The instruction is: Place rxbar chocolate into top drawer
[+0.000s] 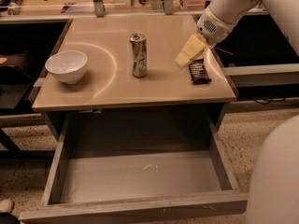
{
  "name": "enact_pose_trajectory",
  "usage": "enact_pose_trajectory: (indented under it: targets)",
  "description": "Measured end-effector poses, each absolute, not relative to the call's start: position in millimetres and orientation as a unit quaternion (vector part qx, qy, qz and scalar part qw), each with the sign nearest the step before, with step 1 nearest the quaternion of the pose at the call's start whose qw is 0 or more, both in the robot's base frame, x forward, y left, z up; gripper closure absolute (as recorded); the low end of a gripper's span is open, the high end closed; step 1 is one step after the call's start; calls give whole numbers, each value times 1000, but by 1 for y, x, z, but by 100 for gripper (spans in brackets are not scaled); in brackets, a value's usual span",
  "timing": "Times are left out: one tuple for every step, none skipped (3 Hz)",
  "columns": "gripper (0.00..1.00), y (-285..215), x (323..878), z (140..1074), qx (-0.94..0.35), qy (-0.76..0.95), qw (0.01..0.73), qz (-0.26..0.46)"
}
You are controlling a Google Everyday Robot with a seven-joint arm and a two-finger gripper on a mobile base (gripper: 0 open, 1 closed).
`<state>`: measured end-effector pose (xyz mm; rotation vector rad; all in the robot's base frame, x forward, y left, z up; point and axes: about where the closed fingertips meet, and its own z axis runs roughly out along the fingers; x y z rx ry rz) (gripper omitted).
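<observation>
The rxbar chocolate [199,72], a small flat black bar with white lettering, lies on the tan tabletop near its right edge. My gripper [183,59] with pale yellow fingers hangs just above the table, immediately left of the bar's far end and not holding it. The top drawer [140,206] is pulled fully out below the table, with its pale scuffed floor showing and nothing inside.
A silver can [138,55] stands upright mid-table, left of the gripper. A white bowl [67,66] sits at the table's left. Metal posts and clutter line the back edge. The robot's white body [275,181] fills the lower right.
</observation>
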<state>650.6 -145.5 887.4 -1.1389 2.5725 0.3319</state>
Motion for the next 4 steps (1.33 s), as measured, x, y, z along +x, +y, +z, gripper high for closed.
enact_pose_trajectory:
  targets:
    - [0,-152,675,871,-378,907,153,106]
    - [0,-160,688,854,-365,915,145,95]
    - [0,-170,688,843,-361,917,142,89]
    - [0,-175,686,830,-357,920,133,90]
